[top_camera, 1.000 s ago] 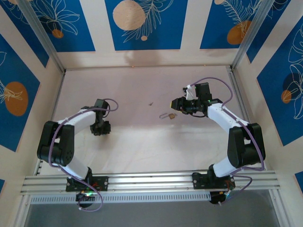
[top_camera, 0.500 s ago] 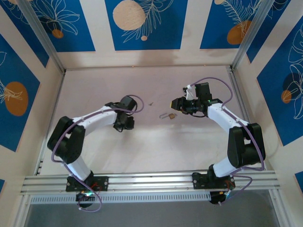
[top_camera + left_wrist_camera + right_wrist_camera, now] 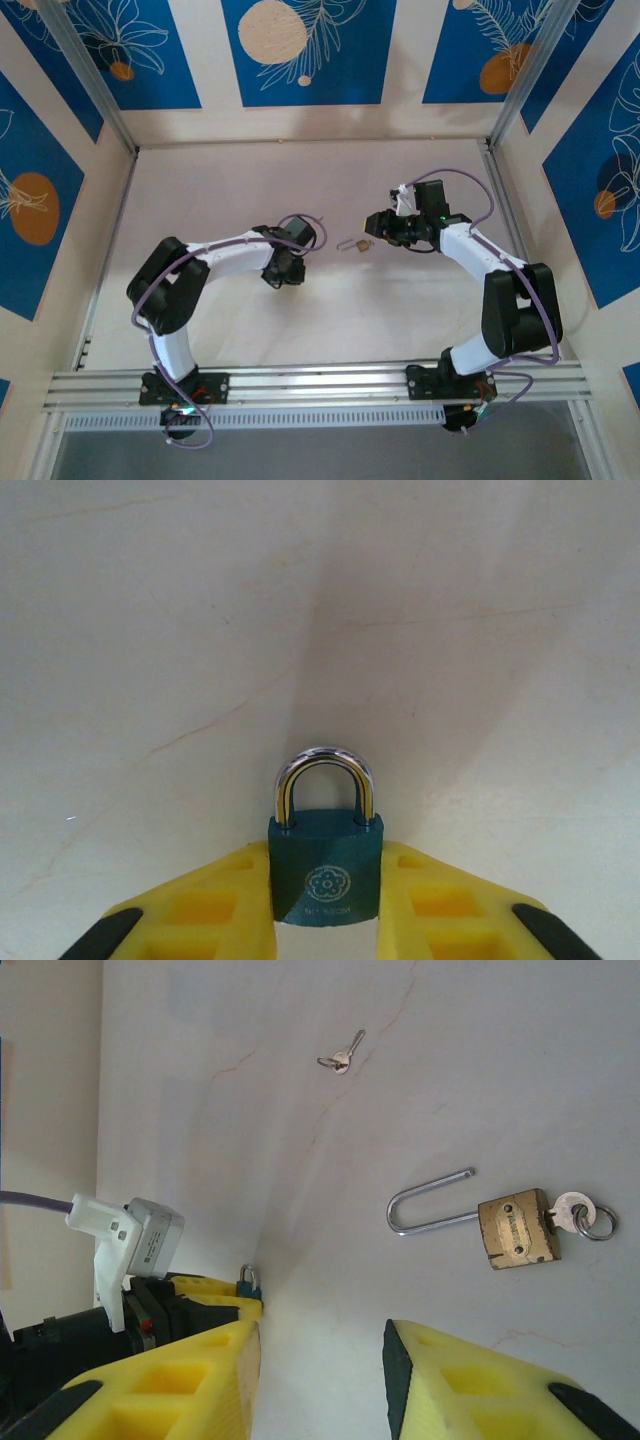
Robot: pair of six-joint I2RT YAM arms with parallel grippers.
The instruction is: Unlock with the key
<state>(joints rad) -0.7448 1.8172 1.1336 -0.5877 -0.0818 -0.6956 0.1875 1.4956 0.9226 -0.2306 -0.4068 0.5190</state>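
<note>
My left gripper (image 3: 325, 930) clenched on a blue padlock (image 3: 325, 875), right gripper (image 3: 322, 1338) parted and empty, brass padlock (image 3: 513, 1228) near it, shackle open, 1 inserted key (image 3: 572, 1212) in its base, 1 loose key (image 3: 343, 1058) farther off on the table (image 3: 500, 1060)

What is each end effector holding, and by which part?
Left end effector clamps the small teal padlock by the sides of its body, shackle free. Right end effector holds nothing.
</note>
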